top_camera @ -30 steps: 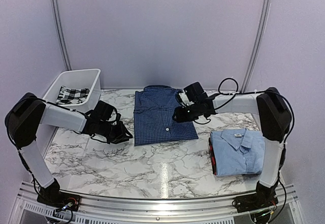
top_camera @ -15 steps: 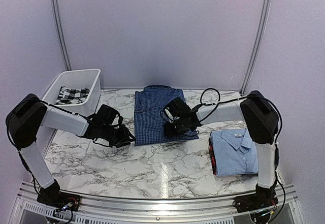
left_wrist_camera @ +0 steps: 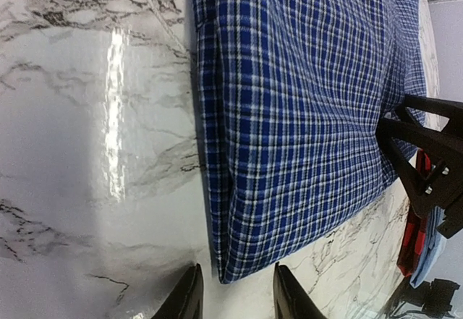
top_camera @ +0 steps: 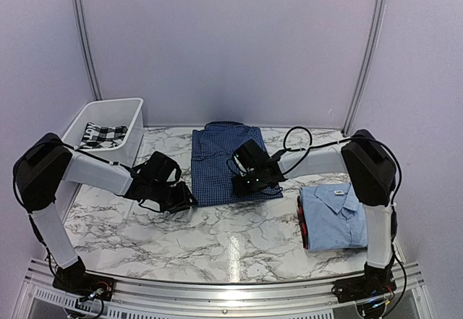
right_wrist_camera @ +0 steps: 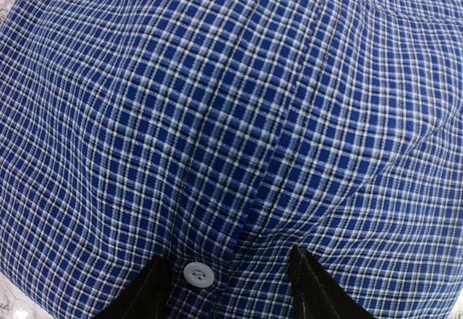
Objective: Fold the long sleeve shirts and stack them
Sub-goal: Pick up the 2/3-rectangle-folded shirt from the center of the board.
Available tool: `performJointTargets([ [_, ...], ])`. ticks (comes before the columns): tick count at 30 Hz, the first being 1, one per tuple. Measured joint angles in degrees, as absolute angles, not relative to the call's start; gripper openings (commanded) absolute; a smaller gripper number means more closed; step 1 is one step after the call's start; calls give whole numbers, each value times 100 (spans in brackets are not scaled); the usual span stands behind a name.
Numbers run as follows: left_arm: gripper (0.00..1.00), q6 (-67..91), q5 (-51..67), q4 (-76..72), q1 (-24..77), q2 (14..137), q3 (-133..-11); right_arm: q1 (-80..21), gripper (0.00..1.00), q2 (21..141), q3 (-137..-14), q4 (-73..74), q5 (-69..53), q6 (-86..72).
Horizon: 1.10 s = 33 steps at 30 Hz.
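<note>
Your left gripper [left_wrist_camera: 235, 297]: partly open, the dark blue shirt [left_wrist_camera: 304, 116] corner just before it.
Your right gripper [right_wrist_camera: 231, 283]: open over the button [right_wrist_camera: 197, 273].
Shirt axis: the collar [top_camera: 224, 125] end lies beyond both grippers.

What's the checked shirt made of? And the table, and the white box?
Checked shirt: looks like thin woven cloth, matte; threads cross in a fine check and it creases at the fold.
Table: marble-look top, glossy, grey veins and bright glare; stone or printed laminate, can't tell.
White box: probably smooth plastic, thin plain walls.
</note>
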<state>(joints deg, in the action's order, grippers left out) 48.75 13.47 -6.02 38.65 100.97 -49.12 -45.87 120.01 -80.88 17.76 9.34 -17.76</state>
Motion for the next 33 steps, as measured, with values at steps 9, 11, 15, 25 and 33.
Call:
performJointTargets([
  [9, 7, 4995, 1157, -582, 4036, 10337, -5118, -4591, 60, 12001, -8152, 1892, 961, -1778],
  [11, 0, 5030, 1127, -574, 4038, 10368, -5129, -4591, 60, 11990, -8152, 1903, 956, -1785],
  [15, 0, 5111, 989, -572, 4049, 10368, -5131, -4591, 61, 11824, -8084, 1931, 954, -1820],
  [25, 0, 4980, 607, -60, 4027, 9564, -4853, -4591, 56, 10578, -7011, 1704, 888, -1994],
  [33, 0, 4864, 550, 344, 3977, 8949, -4195, -4591, 47, 9850, -5896, 1660, 897, -2274],
])
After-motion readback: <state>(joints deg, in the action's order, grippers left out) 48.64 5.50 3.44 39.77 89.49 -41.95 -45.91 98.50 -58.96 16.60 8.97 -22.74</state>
